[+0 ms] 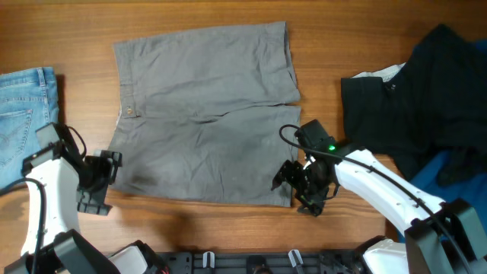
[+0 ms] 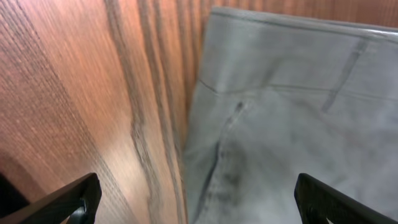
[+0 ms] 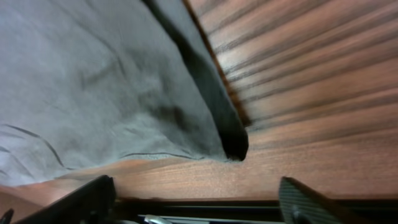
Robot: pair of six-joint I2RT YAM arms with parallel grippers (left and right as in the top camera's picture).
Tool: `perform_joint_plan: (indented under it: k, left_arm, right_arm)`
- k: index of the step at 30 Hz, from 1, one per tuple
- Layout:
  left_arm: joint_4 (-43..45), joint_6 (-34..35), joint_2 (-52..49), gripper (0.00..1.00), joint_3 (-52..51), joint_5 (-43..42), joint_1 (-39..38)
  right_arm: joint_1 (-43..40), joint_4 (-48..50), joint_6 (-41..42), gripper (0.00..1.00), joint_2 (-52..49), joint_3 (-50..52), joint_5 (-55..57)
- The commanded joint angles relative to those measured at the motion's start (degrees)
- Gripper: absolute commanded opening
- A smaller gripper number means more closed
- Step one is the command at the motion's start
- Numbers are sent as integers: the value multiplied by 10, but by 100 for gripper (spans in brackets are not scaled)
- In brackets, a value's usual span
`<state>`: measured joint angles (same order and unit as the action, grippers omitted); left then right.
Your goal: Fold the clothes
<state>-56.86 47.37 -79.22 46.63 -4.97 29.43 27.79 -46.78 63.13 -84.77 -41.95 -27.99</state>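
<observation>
**Open grippers flanking the shorts' near corners**

The grey shorts [image 1: 205,114] are lying spread flat in the middle of the table [image 1: 61,38]. The left gripper [image 1: 100,183] is hovering just beside their near left corner, jaws standing wide and holding nothing. The right gripper [image 1: 295,190] is sitting at the near right corner, fingers wide apart, with the hem's corner lying just ahead of them, ungripped.

The shorts [image 1: 202,114] at centre frame are plain mid-grey. At the left edge lies light-blue denim [image 1: 27,114]. At the right edge is a black garment [image 1: 434,91], with royal-blue fabric [image 1: 456,179] below it. The table [image 1: 61,38] is reddish-brown with dark, streaky wood grain.
</observation>
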Motion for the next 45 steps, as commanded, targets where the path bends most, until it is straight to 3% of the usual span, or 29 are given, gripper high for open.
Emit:
perform_joint_plan:
  k: [1, 8, 17, 26, 33, 37, 41, 45]
  left_arm:
    - [29, 32, 5, 100, -34, 23, 4]
    - [52, 32, 5, 100, -37, 23, 4]
    - [57, 32, 5, 100, -37, 23, 4]
    - [56, 32, 5, 100, -37, 23, 4]
    - [54, 32, 5, 100, -37, 23, 4]
    - [54, 32, 5, 100, -37, 23, 4]
    - [54, 32, 5, 100, -37, 23, 4]
    - [54, 30, 5, 100, -37, 23, 4]
  right_arm:
    - [16, 8, 50, 79, 9, 4, 10]
    - [17, 15, 76, 79, 9, 25, 10]
    - [17, 132, 119, 75, 8, 111, -35]
    - [15, 187, 125, 49, 8, 113, -9]
    - [-2, 190, 136, 40, 8, 113, 6]
    - [-5, 189, 136, 26, 8, 113, 8]
    - [-5, 189, 136, 4, 8, 113, 8]
    - [-5, 189, 134, 4, 8, 113, 10]
